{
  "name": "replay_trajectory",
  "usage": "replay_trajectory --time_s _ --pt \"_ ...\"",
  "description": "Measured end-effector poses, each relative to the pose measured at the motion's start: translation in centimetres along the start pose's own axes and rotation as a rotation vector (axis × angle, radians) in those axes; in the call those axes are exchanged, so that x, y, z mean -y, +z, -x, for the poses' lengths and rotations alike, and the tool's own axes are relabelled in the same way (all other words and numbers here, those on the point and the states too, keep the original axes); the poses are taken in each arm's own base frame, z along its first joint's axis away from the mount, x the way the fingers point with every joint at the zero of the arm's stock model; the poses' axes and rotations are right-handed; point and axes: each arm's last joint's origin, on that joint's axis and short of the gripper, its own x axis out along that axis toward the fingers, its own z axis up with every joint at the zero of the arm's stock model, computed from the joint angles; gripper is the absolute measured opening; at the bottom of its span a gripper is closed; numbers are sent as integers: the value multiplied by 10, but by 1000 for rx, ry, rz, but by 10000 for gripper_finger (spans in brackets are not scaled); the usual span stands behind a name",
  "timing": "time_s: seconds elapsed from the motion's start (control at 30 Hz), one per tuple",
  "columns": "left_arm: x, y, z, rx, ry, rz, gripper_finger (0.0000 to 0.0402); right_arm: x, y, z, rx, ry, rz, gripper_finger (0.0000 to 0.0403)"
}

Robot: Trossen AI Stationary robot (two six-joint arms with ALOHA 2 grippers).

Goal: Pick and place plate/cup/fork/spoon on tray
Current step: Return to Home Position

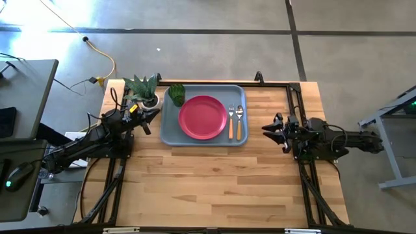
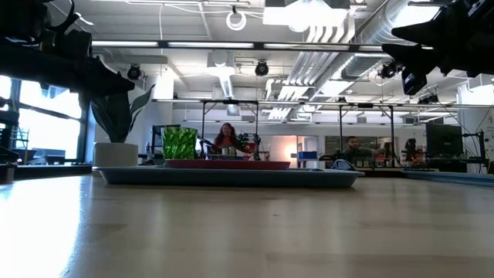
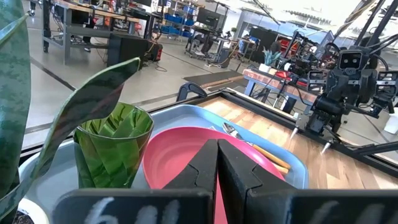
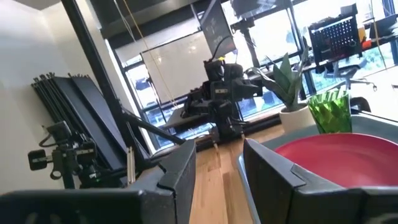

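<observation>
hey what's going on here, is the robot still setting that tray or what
Nothing is being handled now. The light blue-grey plastic tray already holds the round pink-red plate, the small dark green cup, and the orange-handled fork and spoon side by side. The left gripper is shut and empty beside the tray; the right gripper hangs open, apart from it.

Light butcher-block wooden table top point(image 1: 214, 182) on a black metal frame, standing on a grey concrete floor point(image 1: 195, 39) crossed by dark seams. A yellow cable point(image 1: 104, 62) trails across the floor. A grey side desk point(image 1: 23, 97) stands beside the table. Beyond: an open workshop with white ceiling ducts point(image 2: 332, 31), hanging lamps, large bright windows point(image 2: 42, 123) and seated people point(image 2: 225, 139).
</observation>
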Motion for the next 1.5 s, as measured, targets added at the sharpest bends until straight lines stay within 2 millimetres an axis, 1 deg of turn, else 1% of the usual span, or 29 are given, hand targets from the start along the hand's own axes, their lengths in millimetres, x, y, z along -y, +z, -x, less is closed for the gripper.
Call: replay_trajectory --time_s 0.33,0.6,1.13,1.17,1.2,1.3,1.37,1.4,1.43,1.5 --pt "0 0 0 0 0 0 3 0 0 0 6 -3 -3 126" --pt "0 0 0 1 -1 0 3 3 -2 0 3 -92 48 126" --pt "0 0 0 0 0 0 3 4 -5 1 -27 -104 43 126" --pt "1 1 0 8 -14 55 3 4 -5 1 -27 -104 42 126" --pt "2 5 0 48 -46 180 3 4 -5 1 -27 -104 43 126" --pt "8 27 5 231 -172 554 3 4 -5 1 -29 -104 42 126" --pt "10 35 7 292 -246 708 3 5 -5 1 -32 -105 43 126" --pt "11 37 8 311 -267 740 3 5 -5 1 -34 -106 42 126" --pt "11 38 9 326 -276 736 3 5 -5 1 -35 -107 42 126" --pt "11 38 9 327 -270 683 3 5 -5 1 -35 -106 42 126"
